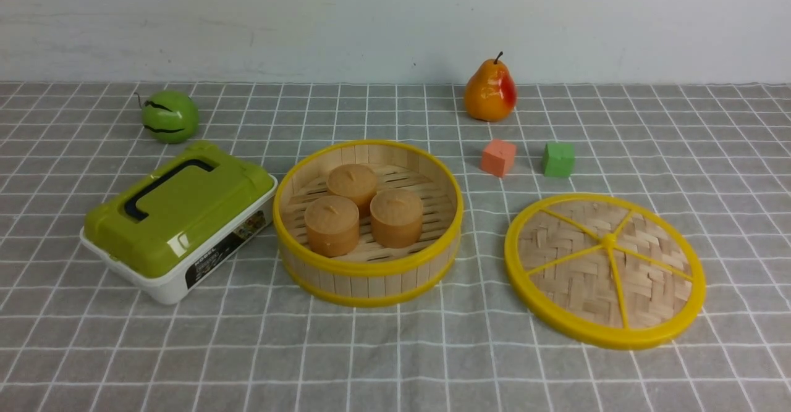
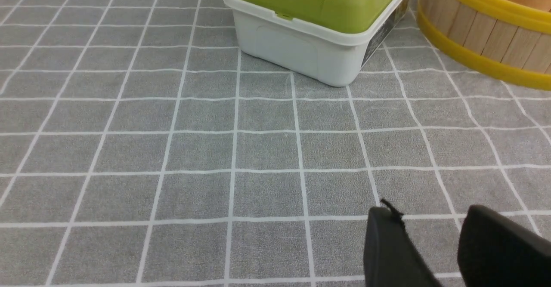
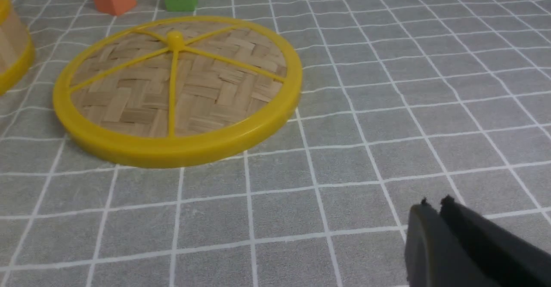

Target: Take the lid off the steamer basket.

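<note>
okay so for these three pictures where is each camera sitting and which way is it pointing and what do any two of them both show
Front view: sits on the robot's side between its arms, looking forward over the table to the wall; none of the robot shows.
Left wrist view: on the left arm, low, facing the green-and-white box and the steamer basket; the left gripper shows, jaws apart.
Right wrist view: on the right arm, low, facing the lid and two cubes; the right gripper shows, jaws shut.
Shared: front and right wrist views both show the lid lying beside the basket.
</note>
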Available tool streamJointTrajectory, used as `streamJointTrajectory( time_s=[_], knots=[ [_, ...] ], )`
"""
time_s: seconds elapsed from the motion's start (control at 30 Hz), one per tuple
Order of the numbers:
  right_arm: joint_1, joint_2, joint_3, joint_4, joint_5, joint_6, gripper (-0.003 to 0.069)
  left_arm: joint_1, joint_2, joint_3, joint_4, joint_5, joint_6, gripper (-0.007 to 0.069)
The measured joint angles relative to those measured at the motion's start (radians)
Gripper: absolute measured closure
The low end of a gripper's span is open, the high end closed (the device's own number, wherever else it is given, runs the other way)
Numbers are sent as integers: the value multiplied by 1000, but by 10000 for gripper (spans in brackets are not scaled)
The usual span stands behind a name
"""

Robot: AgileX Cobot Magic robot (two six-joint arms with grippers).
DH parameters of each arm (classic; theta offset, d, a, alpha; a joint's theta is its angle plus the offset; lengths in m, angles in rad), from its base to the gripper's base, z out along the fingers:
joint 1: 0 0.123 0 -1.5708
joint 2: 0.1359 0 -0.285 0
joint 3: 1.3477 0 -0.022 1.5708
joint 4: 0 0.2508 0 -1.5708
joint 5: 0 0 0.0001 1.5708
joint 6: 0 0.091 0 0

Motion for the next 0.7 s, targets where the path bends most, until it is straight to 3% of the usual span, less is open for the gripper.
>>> streamJointTrajectory(
  time_s=[0.7],
  knots=[
    [53,0,-1,5,7,5,621,0,0,0,0,0,0,386]
  ],
)
